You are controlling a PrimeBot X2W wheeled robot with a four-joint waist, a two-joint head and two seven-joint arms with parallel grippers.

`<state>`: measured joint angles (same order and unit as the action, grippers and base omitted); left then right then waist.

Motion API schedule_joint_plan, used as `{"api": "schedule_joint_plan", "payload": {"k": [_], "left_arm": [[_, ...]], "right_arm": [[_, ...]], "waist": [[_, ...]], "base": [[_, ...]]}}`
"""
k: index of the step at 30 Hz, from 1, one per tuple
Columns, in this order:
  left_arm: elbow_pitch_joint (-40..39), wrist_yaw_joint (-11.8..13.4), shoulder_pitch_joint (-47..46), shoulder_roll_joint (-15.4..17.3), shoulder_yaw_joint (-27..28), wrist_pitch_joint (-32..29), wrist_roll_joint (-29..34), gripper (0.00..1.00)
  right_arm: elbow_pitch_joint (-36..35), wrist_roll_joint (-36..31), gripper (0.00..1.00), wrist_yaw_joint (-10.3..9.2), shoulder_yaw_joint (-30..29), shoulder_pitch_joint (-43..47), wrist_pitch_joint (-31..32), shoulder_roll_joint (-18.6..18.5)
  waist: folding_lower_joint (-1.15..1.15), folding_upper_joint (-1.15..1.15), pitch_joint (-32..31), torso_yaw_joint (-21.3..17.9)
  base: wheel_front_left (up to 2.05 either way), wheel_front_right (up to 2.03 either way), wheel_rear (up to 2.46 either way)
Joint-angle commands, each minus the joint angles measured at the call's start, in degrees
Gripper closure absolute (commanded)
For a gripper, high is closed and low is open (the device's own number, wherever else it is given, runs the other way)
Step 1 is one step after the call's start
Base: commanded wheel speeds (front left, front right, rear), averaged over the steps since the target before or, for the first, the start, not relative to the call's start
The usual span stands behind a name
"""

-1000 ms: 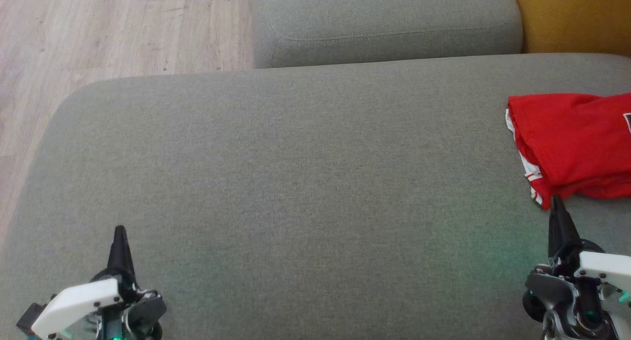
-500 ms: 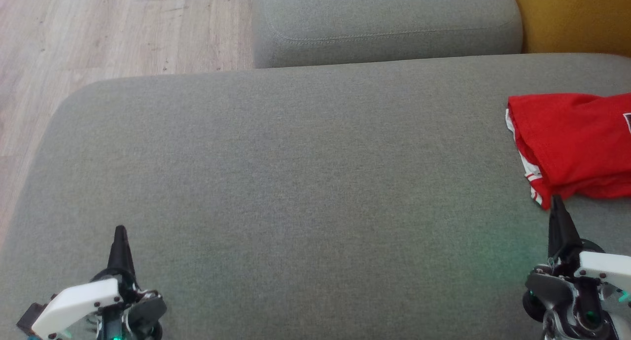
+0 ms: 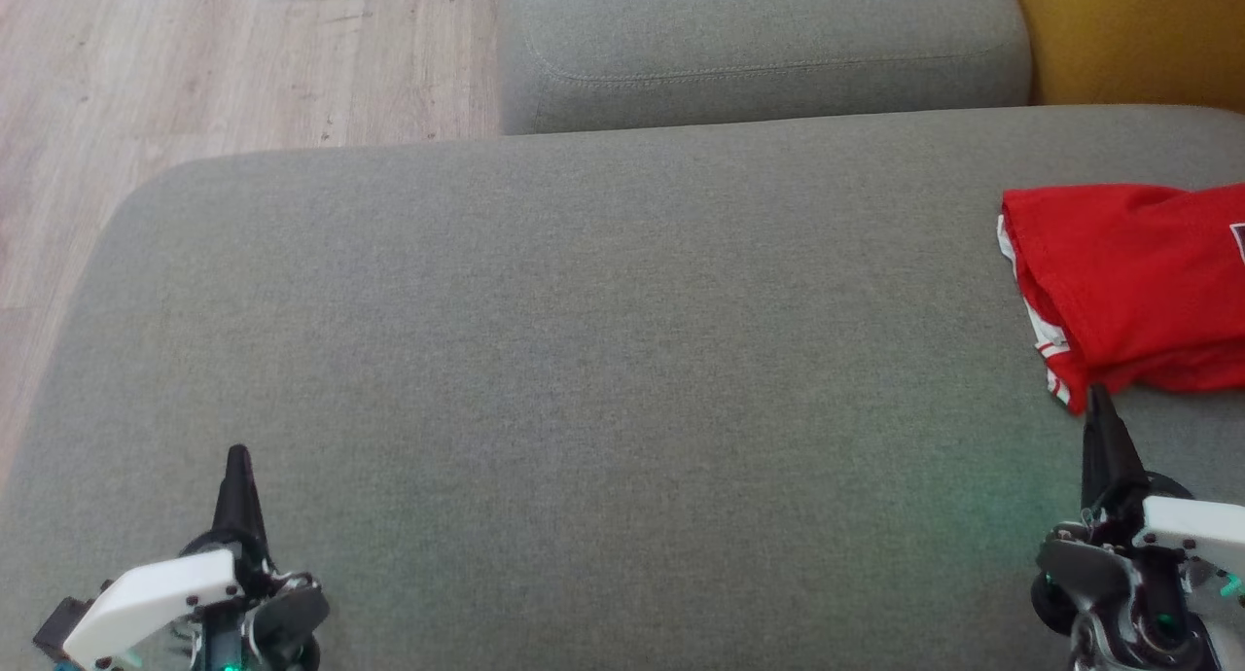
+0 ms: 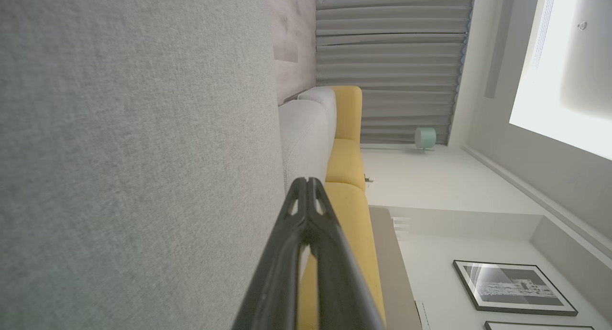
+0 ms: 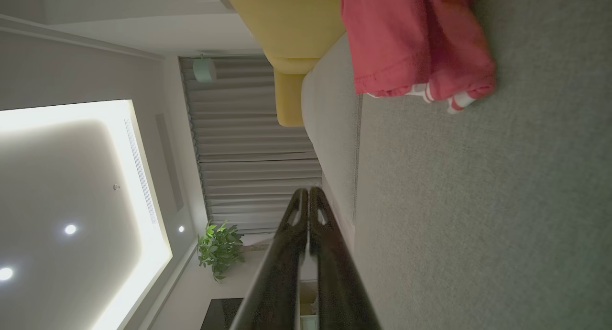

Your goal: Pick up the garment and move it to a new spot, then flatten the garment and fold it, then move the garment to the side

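Head view, lower corners: we note left gripper [image 3: 236,454] and right gripper [image 3: 1096,396], jaws pressed together, empty, above the grey cushion [image 3: 584,340]. Just beyond the right tip, at the frame's right edge, the garment [image 3: 1128,282] lies as a layered bundle, striped trim along its left edge. This fits a bundle awaiting pickup or one folded and set aside. Caution: drift of that tip would drag the hem.
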<state>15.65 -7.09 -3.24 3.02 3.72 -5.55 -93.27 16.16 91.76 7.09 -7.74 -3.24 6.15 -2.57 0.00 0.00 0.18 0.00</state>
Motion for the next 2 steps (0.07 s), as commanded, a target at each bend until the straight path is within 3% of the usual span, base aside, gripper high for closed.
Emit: {"api": "schedule_joint_plan", "payload": {"k": [1, 2], "left_arm": [[-1.63, -0.4, -2.88, 0.4, 2.08, -0.35, 0.51, 1.0], [-1.63, -0.4, -2.88, 0.4, 2.09, -0.36, 0.52, 1.0]], "right_arm": [[-2.13, 0.4, 1.0, 0.4, 1.21, -2.95, 0.35, -0.31], [-2.13, 0.4, 1.0, 0.4, 1.21, -2.95, 0.35, -0.31]], "waist": [[0.0, 0.0, 0.0, 0.0], [0.0, 0.0, 0.0, 0.0]], "base": [[0.0, 0.0, 0.0], [0.0, 0.0, 0.0]]}}
